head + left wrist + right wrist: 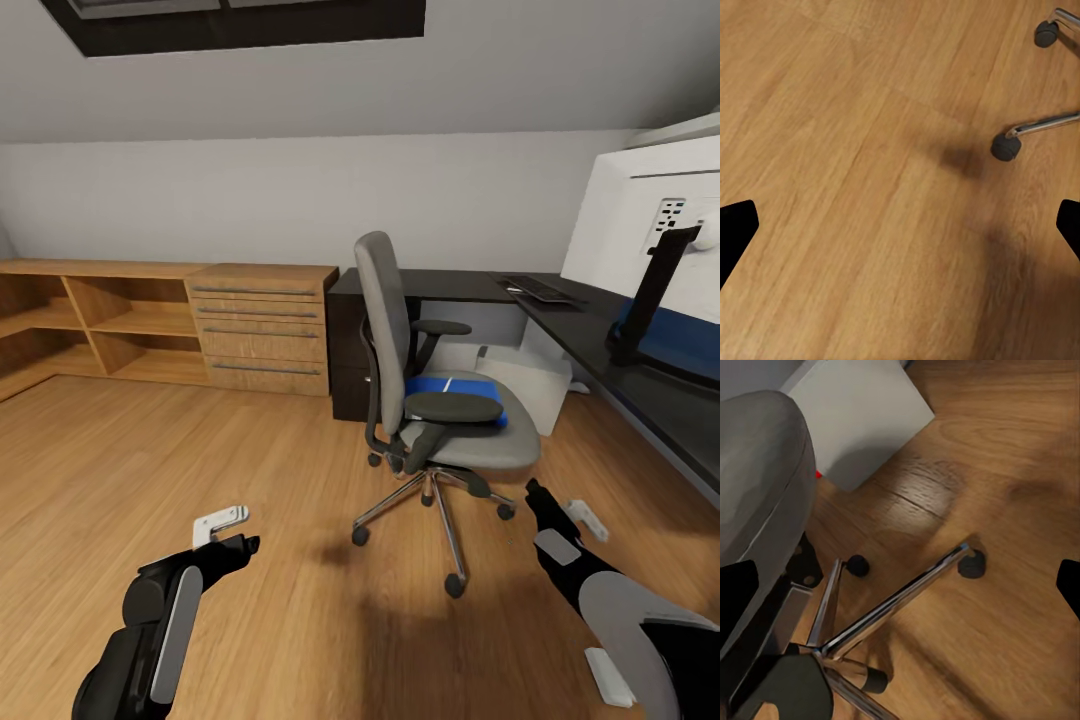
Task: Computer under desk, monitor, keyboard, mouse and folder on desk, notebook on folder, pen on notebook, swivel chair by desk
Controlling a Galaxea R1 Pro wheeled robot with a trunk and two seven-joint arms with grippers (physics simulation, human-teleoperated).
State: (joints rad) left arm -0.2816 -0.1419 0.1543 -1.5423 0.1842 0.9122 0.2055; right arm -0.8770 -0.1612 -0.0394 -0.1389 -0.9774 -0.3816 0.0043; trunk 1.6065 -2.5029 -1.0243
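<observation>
The grey swivel chair (395, 330) stands on the wood floor in front of the black desk (600, 345), its side turned towards me. A blue folder (470, 388) lies on its seat, partly behind an armrest. On the desk stand the monitor (640, 230), white back towards me, and the keyboard (540, 290). The pale computer (535, 375) (862, 412) sits under the desk. My left gripper (232, 535) (900, 232) hangs open over bare floor, left of the chair's castors (1006, 147). My right gripper (558, 503) (900, 592) is open beside the chair's star base (870, 622). Mouse, notebook and pen are out of view.
A light wood chest of drawers (262, 330) and open shelves (100, 320) line the back wall on the left. A dark-framed roof window (240, 20) sits in the sloped ceiling. Wood floor (200, 450) spreads out to the chair's left.
</observation>
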